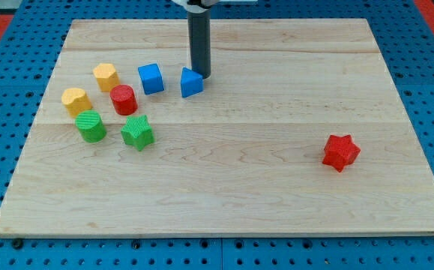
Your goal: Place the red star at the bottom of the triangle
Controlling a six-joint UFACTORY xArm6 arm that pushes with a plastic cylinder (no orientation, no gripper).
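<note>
The red star [341, 152] lies alone at the view's right, in the lower half of the wooden board [276, 202]. The blue triangle [191, 82] sits at the upper centre-left. My tip [202, 76] rests on the board just to the right of and slightly above the blue triangle, touching or nearly touching it. The rod rises straight up out of the view's top. The red star is far from the tip, to the lower right.
Left of the triangle lies a cluster: a blue cube [151, 78], a yellow hexagon-like block [106, 76], another yellow block [76, 100], a red cylinder [124, 99], a green cylinder [91, 126] and a green star [137, 132]. Blue pegboard surrounds the board.
</note>
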